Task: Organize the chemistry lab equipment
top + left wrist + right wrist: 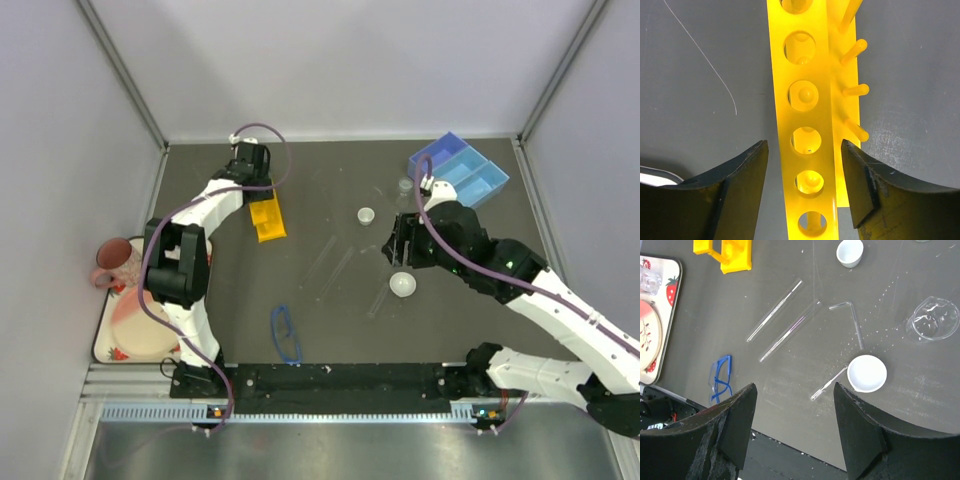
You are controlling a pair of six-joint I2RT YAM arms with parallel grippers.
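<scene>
Blue-framed plastic goggles [286,333] lie at the near edge of the dark table [330,170], left of centre. Near left: round pink plate [140,325], dark-pink mug [112,262] just beyond it.

Wide white round dish [866,373] sits right of centre, with a short clear tube touching or just beside its left rim; I cannot tell which. Thin clear tubes [774,311] lie loose mid-table, two long ones side by side and a bent one to their right.

Right gripper [405,245] hangs above the table just beyond the wide dish, fingers [740,430] spread open, nothing between them.

Farther out:
- Small white cup-shaped dish [849,252], centre.
- Yellow holed plastic tube rack [802,95], far left.
- Left gripper [250,165] over the rack's far end, fingers [747,175] open on both sides of the holed strip, gaps showing, no grip.
- Small clear beaker [932,318], far right.
- Light-blue three-compartment plastic tray [480,182], far-right corner, just beyond the beaker.
</scene>
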